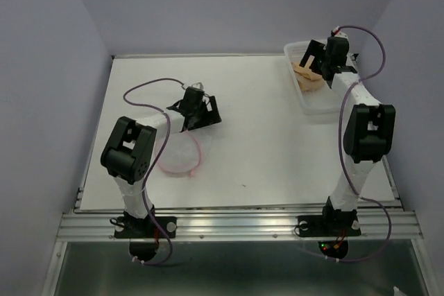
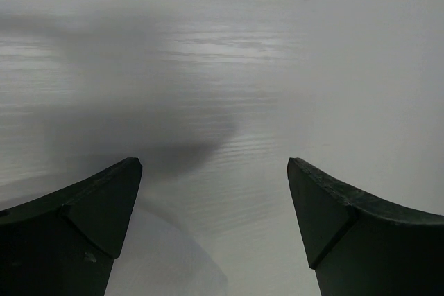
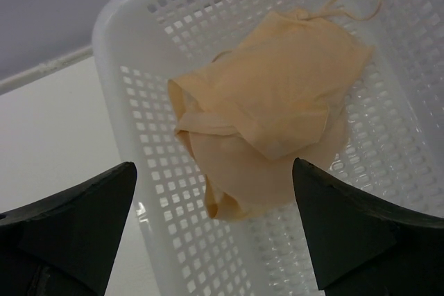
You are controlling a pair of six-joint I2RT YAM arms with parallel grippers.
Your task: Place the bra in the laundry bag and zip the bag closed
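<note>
The tan-beige bra (image 3: 267,112) lies crumpled in a white perforated plastic basket (image 3: 156,192), a thin strap looping at its top. In the top view the bra (image 1: 306,74) sits in the basket (image 1: 316,102) at the back right. My right gripper (image 3: 215,171) is open and hovers just above the bra, jaws either side of its near edge. The white mesh laundry bag (image 1: 182,156) with a pink rim lies flat at the left, under my left arm. My left gripper (image 1: 199,110) is open and empty above the bare table; a blurred bag edge (image 2: 173,261) shows between its jaws.
The white table (image 1: 263,143) ends at a metal rail along the near edge. Lavender walls close in the back and both sides. Purple cables loop from both arms.
</note>
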